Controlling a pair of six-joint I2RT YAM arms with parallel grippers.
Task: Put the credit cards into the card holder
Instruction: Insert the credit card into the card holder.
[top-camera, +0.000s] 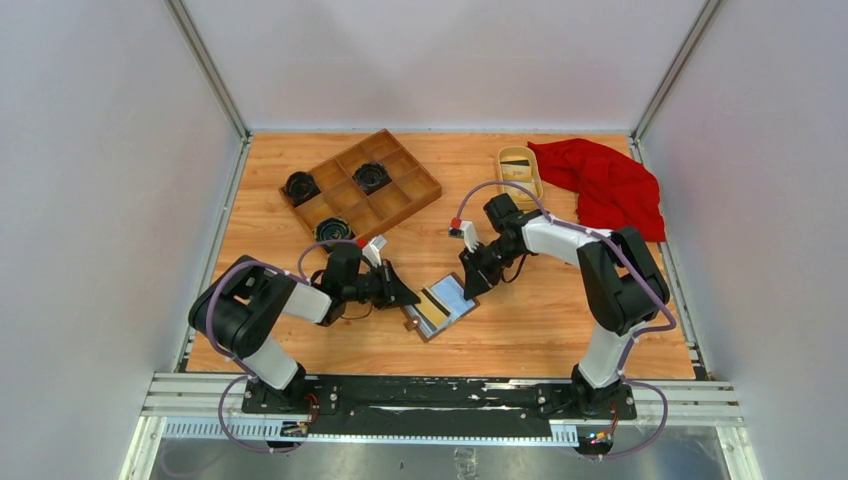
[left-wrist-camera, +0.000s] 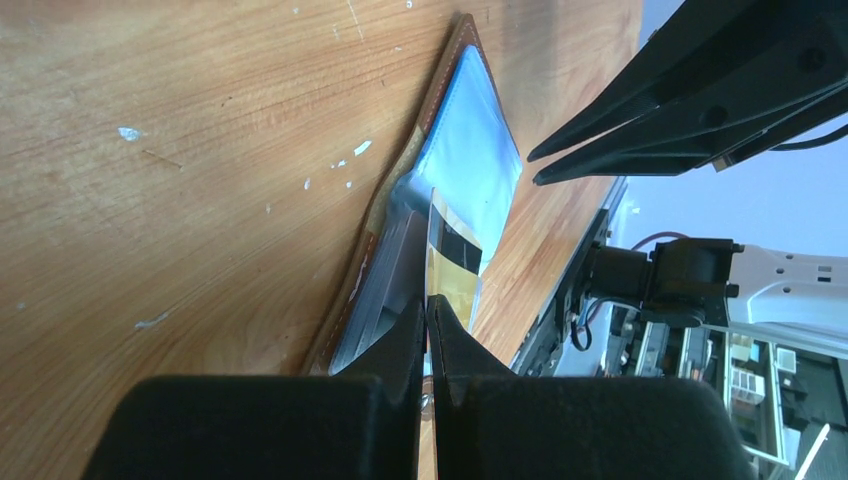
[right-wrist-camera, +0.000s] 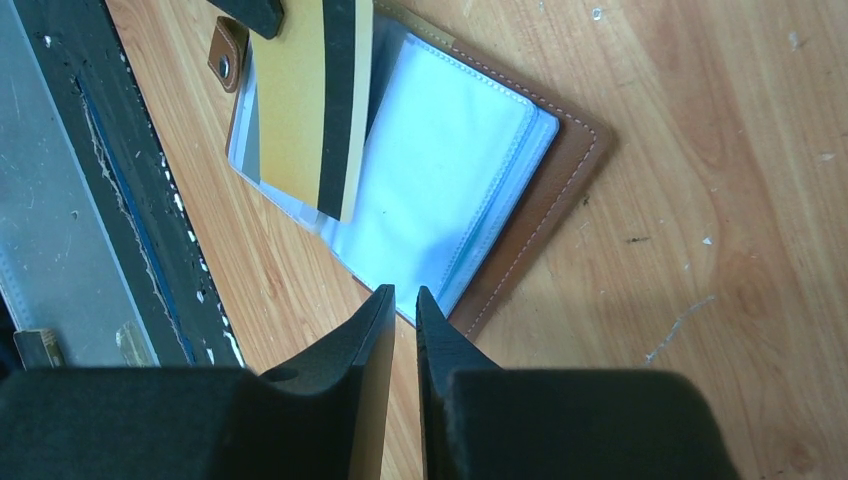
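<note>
Top external view showed the card holder (top-camera: 455, 293) lying open on the counter (top-camera: 560, 330), close to the near edge and about midway between the left and right edges. The left hand (top-camera: 412, 298) reached in from the left side and pinched a credit card (top-camera: 432, 308) over the holder's left half. The right hand (top-camera: 470, 288) hung at the holder's far right edge, its jaws narrow and holding nothing. A compartment tray (top-camera: 360, 185) sat toward the far left corner, and a yellow dish (top-camera: 520, 172) and a red cloth (top-camera: 605, 185) sat toward the far right corner.

Left wrist view had the left hand (left-wrist-camera: 428, 315) clamped on the credit card (left-wrist-camera: 452, 262), seen nearly edge-on, its far end resting against the card holder's (left-wrist-camera: 470, 150) shiny pockets. The right hand (left-wrist-camera: 534, 168) pointed in from above, apart from the holder.

Right wrist view showed the right hand (right-wrist-camera: 402, 295) with only a slim gap between its jaws, poised over the card holder's (right-wrist-camera: 450, 170) edge. The yellow, dark-striped credit card (right-wrist-camera: 300, 110) lay across the pockets, gripped at its end by a finger (right-wrist-camera: 250, 12) of the left hand, just beside the snap tab (right-wrist-camera: 225, 55).
</note>
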